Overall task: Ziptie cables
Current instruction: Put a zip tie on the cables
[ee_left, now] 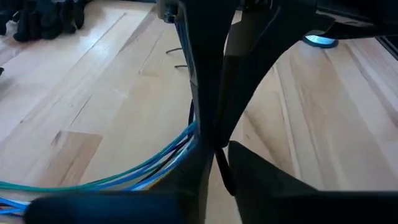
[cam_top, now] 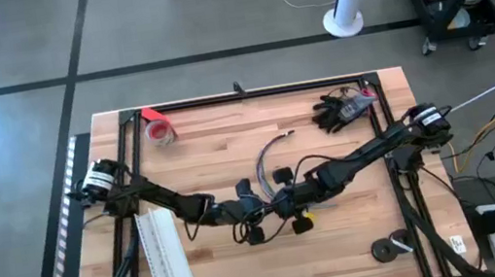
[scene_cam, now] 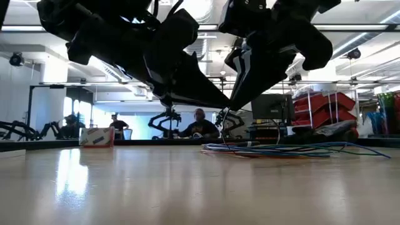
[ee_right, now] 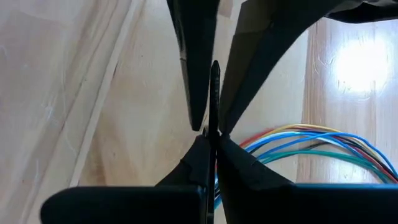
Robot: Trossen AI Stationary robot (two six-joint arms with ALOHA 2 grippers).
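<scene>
Both grippers meet at the table's (cam_top: pixel 198 136) centre: left gripper (cam_top: pixel 255 203) and right gripper (cam_top: pixel 281 199) each pinch a thin black zip tie (ee_right: pixel 214 93). Cables (cam_top: pixel 268 155) lie toward twelve o'clock from them.

1. The left arm reaches in from its own side of the table, elbow low and forearm angled toward the middle.
2. The left gripper (cam_top: pixel 255 199) sits at mid-table, right beside the right gripper, its fingers (ee_left: pixel 205 168) drawn together with tips meeting the other gripper's tips.
3. The right arm stretches diagonally from its side, forearm sloping down toward the same spot.
4. The right gripper (cam_top: pixel 283 199) has its fingers (ee_right: pixel 199 162) pinched together on a thin black strip (ee_right: pixel 214 93) standing upright between them.
5. In the low view both grippers hang above the tabletop, tips converging downward.
</scene>
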